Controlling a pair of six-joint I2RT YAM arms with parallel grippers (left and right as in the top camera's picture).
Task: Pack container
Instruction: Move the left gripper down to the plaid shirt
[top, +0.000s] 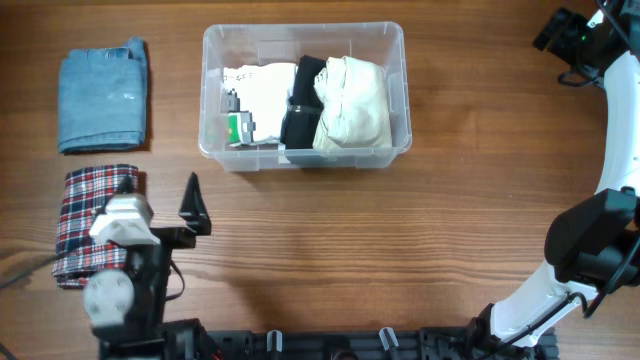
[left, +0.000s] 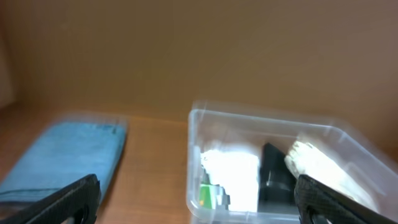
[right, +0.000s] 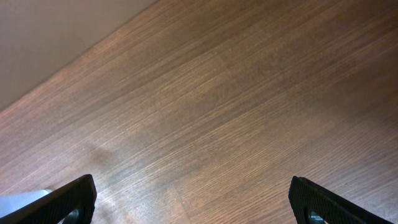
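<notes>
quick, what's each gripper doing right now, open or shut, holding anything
left gripper: open, holding nothing
right gripper: open, holding nothing

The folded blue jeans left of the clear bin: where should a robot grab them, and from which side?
Likely from above. The folded blue jeans lie flat on the table as a thick, neat stack with nothing standing up to grasp. Pinching the long edge that faces the container would probably catch all the layers together and leave a short carry.
</notes>
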